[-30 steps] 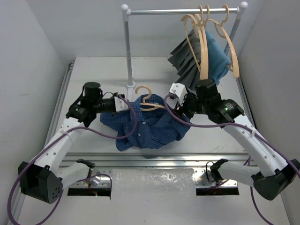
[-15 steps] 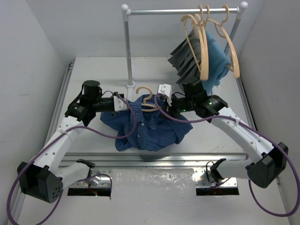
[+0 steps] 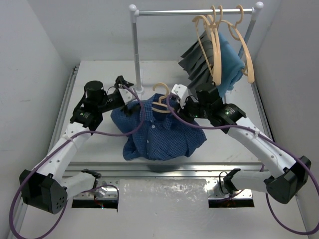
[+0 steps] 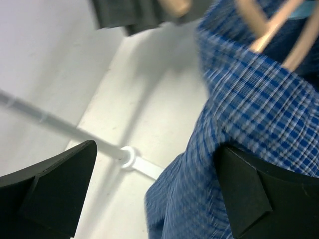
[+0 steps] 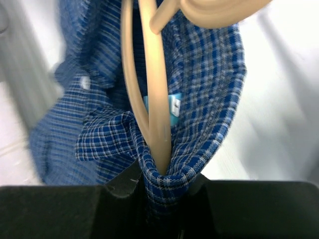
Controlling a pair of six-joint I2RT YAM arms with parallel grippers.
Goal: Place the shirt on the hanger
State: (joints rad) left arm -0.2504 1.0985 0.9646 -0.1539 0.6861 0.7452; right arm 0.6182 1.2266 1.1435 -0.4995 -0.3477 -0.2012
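Pulled left gripper (image 3: 127, 94) off shirt (image 3: 162, 132) and out to its 10 o'clock over the last 1 s. Brought right gripper (image 3: 177, 101) in tighter at 1 o'clock. Lifted hanger (image 3: 160, 105) hook slightly.

Shirt: bunched mid-table (image 3: 99, 72), collar end at 12 o'clock, hem at 6. Soft, light, limp. Likely to sag and slip off smooth wood if held on 1 side only. Best gripped at collar or shoulder seam, not mid-panel.

Hanger: at shirt's 12 o'clock, hook sticking up out of the neck, 1 arm tip tucked inside the cloth. Stiff, light, slick.

Left jaws: spread wide, holding nothing, cloth just beside 1 of them.

Right jaws: nearly closed, pinching shirt cloth wrapped over the hanger arm tip.

Can't tell whether the other shoulder is seated yet.
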